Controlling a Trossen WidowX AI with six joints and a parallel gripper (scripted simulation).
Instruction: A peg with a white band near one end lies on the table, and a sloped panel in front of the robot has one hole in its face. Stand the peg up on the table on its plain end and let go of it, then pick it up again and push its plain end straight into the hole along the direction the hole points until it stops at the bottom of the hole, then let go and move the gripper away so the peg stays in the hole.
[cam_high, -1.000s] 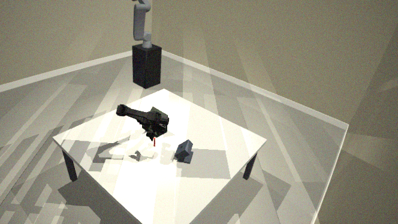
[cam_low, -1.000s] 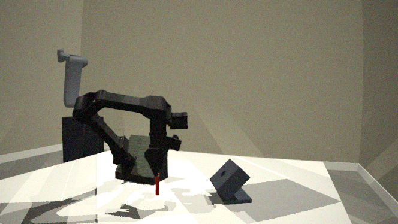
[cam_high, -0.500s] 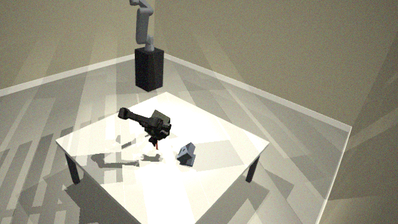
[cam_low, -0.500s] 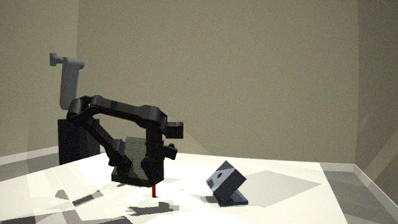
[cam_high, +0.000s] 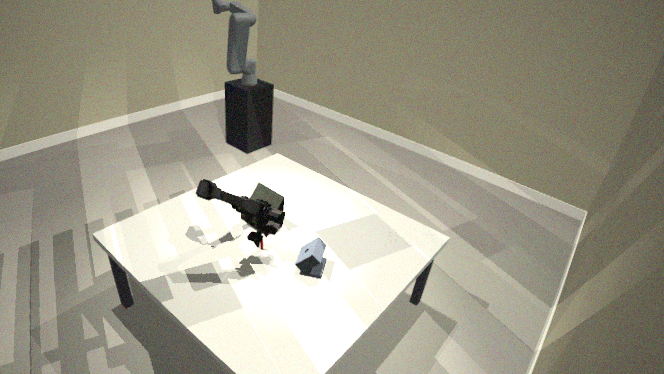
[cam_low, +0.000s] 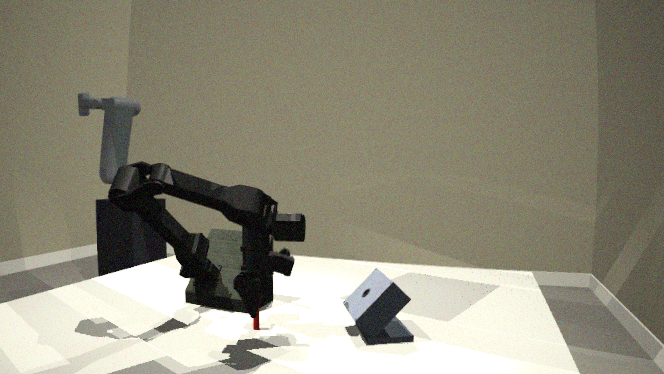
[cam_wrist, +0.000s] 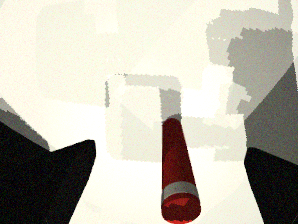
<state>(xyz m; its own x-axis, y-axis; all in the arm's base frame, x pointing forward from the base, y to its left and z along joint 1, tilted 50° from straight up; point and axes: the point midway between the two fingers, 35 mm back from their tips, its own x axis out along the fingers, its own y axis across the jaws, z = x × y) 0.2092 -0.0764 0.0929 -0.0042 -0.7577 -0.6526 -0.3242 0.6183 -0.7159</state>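
Note:
The red peg (cam_high: 262, 244) (cam_low: 256, 321) (cam_wrist: 176, 155) stands upright on the table, its grey-white band near the top end. My gripper (cam_low: 254, 313) (cam_wrist: 173, 153) points down over the peg and is open. In the wrist view the peg is between the two spread fingers, with a gap on each side, a little nearer the right finger. In the exterior view the fingers hide the peg's upper part. The blue-grey sloped panel (cam_high: 315, 248) (cam_low: 378, 284) stands to the right of the peg, its face with the single dark hole (cam_high: 307, 250) (cam_low: 366, 292) tilted up toward the arm's side.
A dark grey-green block (cam_high: 270, 195) (cam_low: 225, 247) stands behind the gripper, close to the arm. The panel's flat foot (cam_low: 397, 332) rests on the table (cam_high: 360, 210) (cam_low: 525, 310). A grey arm (cam_high: 238, 45) (cam_low: 117, 135) on a black pedestal (cam_high: 248, 117) stands beyond the table.

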